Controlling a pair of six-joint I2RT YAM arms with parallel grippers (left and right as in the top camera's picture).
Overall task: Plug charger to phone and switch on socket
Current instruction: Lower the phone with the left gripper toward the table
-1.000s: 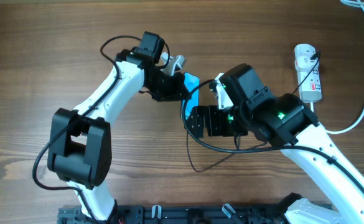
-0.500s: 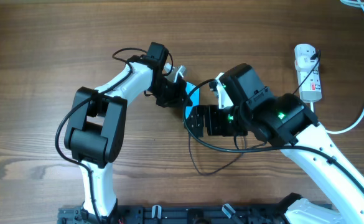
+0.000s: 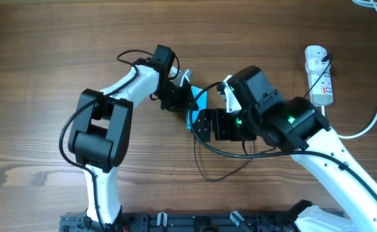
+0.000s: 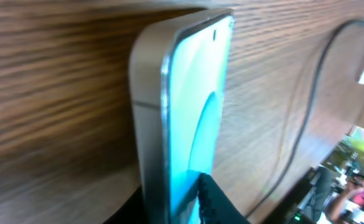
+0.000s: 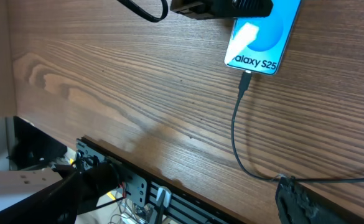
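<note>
Two pincers: the left pincer [image 3: 182, 98] is at one end of the single phone [image 5: 259, 37], grip impossible to tell; the right pincer [image 5: 182, 194] is spread wide and empty. One charger [image 5: 246, 79] tip meets the phone's short edge mid-bench [image 3: 46, 51]; one socket [image 3: 318, 76] lies well apart

I see a brown wood-grain table [image 3: 46, 64], a phone [image 4: 188, 124] with glossy glass screen and smooth satin metal edge, a matt black charger cable [image 5: 233, 130], a white plastic socket [image 3: 318, 77].
</note>
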